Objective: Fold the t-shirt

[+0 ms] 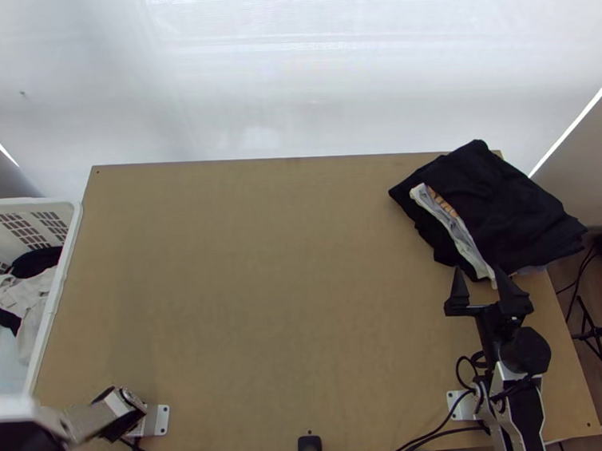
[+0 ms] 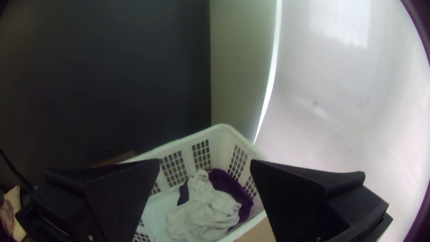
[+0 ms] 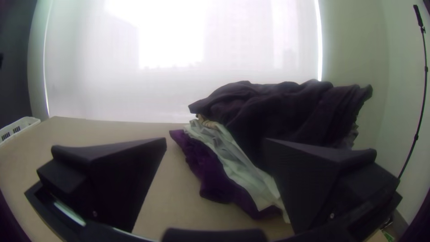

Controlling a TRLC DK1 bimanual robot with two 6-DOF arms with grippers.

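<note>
Several stacked garments [image 1: 500, 201], rumpled black over pale, left gripper [image 2: 205, 164] and right gripper [image 1: 478, 270] spread apart

No readable text anywhere.

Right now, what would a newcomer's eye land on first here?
The pile of dark clothes at the table's far right, a pale garment showing along its left side. Next, the white basket at the table's left edge, pale cloth bunched inside. Then the right gripper, open by the pile's near edge.
</note>
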